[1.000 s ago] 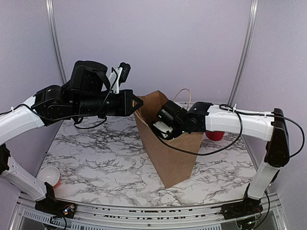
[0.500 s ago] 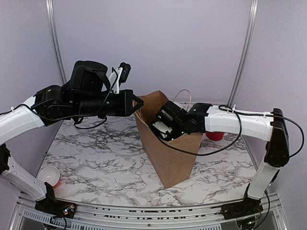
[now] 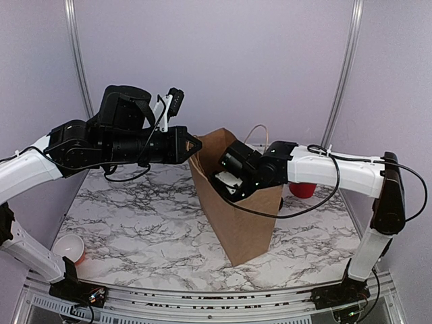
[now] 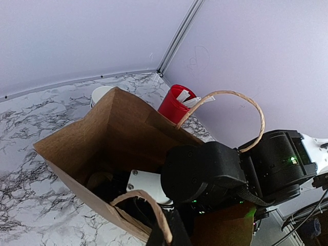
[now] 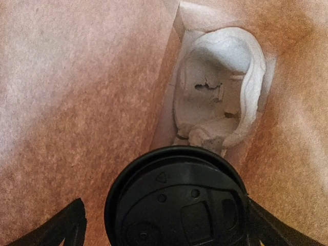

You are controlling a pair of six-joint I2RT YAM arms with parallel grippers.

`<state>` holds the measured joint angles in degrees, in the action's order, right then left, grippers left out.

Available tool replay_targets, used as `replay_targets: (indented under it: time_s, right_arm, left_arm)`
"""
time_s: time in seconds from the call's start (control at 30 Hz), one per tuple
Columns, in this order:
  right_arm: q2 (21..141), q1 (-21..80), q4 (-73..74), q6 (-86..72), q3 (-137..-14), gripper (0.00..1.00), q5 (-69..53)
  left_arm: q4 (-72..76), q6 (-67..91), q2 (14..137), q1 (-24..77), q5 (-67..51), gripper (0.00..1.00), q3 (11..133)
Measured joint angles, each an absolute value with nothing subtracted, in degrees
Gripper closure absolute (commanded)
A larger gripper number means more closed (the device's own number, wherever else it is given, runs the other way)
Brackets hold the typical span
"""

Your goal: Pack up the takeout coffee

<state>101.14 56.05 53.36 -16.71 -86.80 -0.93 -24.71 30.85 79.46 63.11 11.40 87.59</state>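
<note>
Between the fingers (image 5: 64, 225) of the right pincer (image 5: 166, 228), a lidded cup (image 5: 177, 197) sat inside the bag (image 3: 239, 223), a white wad (image 5: 220, 92) below; seemingly the release step, next needing the pincer's withdrawal.

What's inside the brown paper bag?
The right gripper reaches into the paper bag, with the takeout coffee between its fingers, black lid up. Beyond it lies a white moulded-paper thing at the bag's bottom. The lid hides the cup's body and whatever is underneath.
</note>
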Motion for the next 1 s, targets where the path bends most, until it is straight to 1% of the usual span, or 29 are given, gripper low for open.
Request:
replay_targets:
  time_s: [0.4, 1.0]
  right_arm:
    - [101.2, 56.1, 57.7, -17.8, -89.9, 0.0, -0.9]
    - [101.1, 56.1, 57.4, -19.4, -93.4, 0.0, 1.7]
  left_arm:
    - [-24.7, 30.9, 79.5, 63.1, 11.3, 1.0, 87.6]
    - [-24.7, 30.9, 79.5, 63.5, 11.0, 1.0, 87.6]
